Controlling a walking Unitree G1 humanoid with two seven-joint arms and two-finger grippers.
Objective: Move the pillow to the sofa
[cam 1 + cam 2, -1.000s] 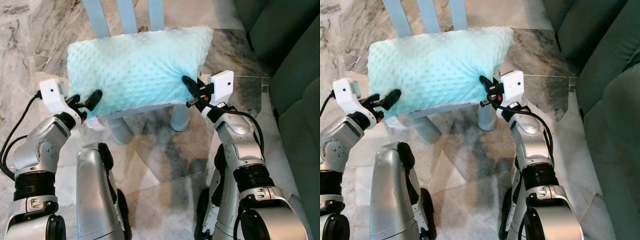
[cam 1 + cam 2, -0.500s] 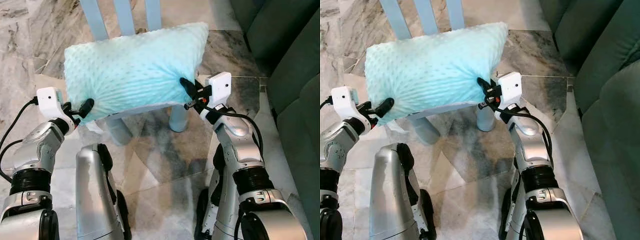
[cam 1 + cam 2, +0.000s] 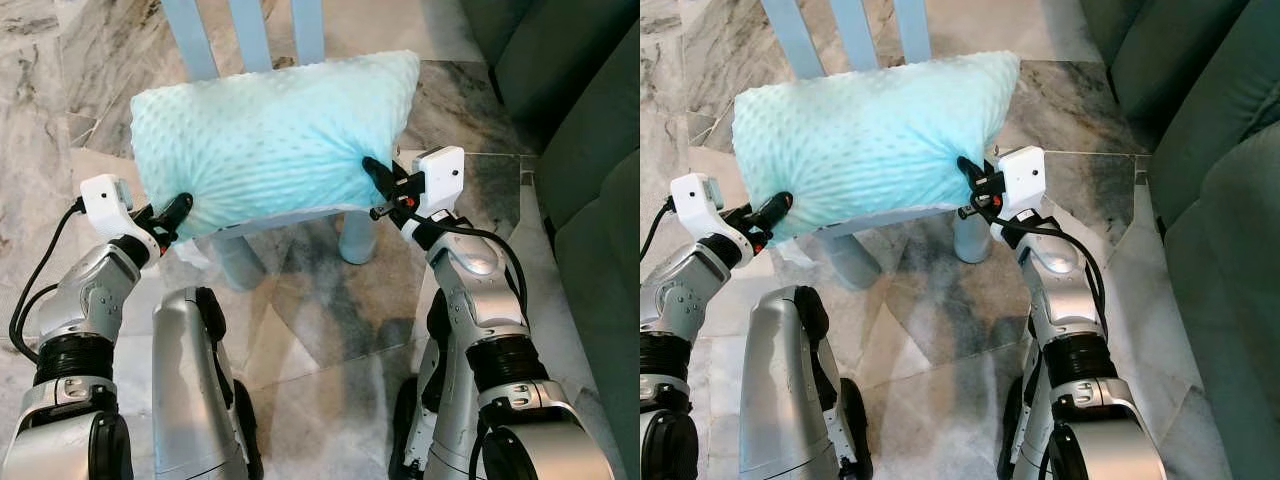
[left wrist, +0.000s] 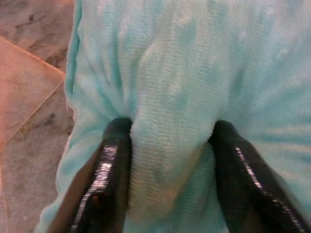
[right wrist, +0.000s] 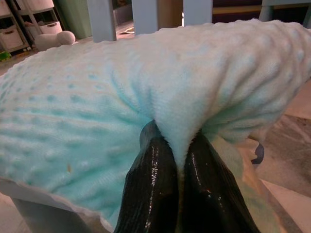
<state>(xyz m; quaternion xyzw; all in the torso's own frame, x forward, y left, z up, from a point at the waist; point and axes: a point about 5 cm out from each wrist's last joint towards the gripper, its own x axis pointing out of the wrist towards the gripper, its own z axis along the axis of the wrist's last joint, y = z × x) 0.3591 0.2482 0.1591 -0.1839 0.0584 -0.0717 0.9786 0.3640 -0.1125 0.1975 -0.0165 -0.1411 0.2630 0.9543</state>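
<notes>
A mint-green dotted pillow (image 3: 270, 130) lies on the seat of a pale blue chair (image 3: 355, 235). My right gripper (image 3: 372, 175) is shut on a pinched fold at the pillow's right end, and its fingers (image 5: 153, 179) meet around the fabric. My left gripper (image 3: 178, 207) is at the pillow's lower left corner. It is open, its fingers (image 4: 114, 160) spread and pressed into the fabric with a bulge of pillow (image 4: 170, 97) between them. The dark green sofa (image 3: 590, 150) stands to my right.
The chair's back slats (image 3: 250, 35) rise behind the pillow. Grey marble floor (image 3: 330, 310) lies between the chair and the sofa. My own legs (image 3: 195, 390) show below.
My left gripper drew back from the pillow's corner half a second ago and has now pushed in against it again. The right gripper has kept its hold.
</notes>
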